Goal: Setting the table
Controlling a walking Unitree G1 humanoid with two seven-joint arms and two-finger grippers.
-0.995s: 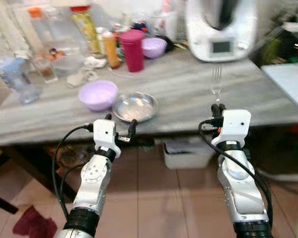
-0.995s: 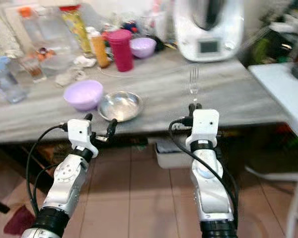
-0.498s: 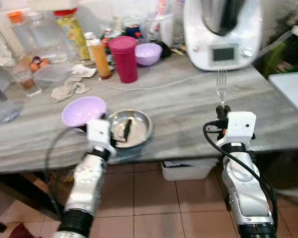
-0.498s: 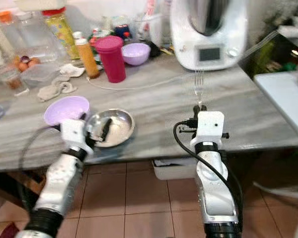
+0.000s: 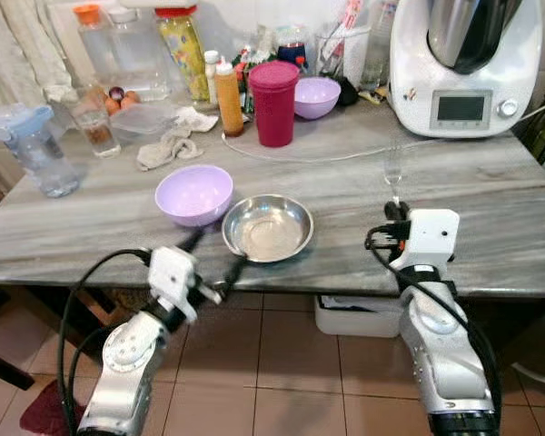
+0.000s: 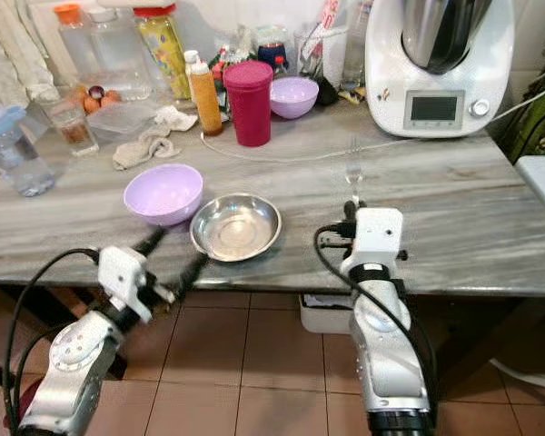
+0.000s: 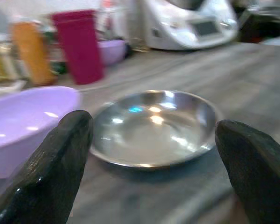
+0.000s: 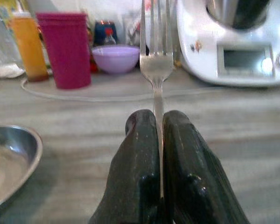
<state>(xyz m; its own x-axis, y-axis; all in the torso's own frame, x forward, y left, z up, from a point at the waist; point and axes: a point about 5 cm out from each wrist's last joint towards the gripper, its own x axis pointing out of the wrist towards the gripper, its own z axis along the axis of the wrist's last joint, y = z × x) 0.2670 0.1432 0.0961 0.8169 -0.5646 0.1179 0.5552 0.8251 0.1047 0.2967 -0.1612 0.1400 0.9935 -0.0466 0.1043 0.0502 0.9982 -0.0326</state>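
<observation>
Both silver arms reach forward from the bottom of the head views, elbows bent, wrists raised toward twelve o'clock. The left gripper (image 5: 209, 257) sits at about eight o'clock in the left eye view, its white wrist block tilted toward one o'clock; its two black fingers (image 7: 51, 172) are spread wide apart with nothing between them. The right gripper (image 5: 395, 213) stands at about four o'clock, wrist nearly upright, cable looping off its left side. Its fingers (image 8: 142, 154) are pressed together, pinching the handle of a fork (image 8: 155, 60) that stands straight up toward twelve o'clock, tines uppermost
</observation>
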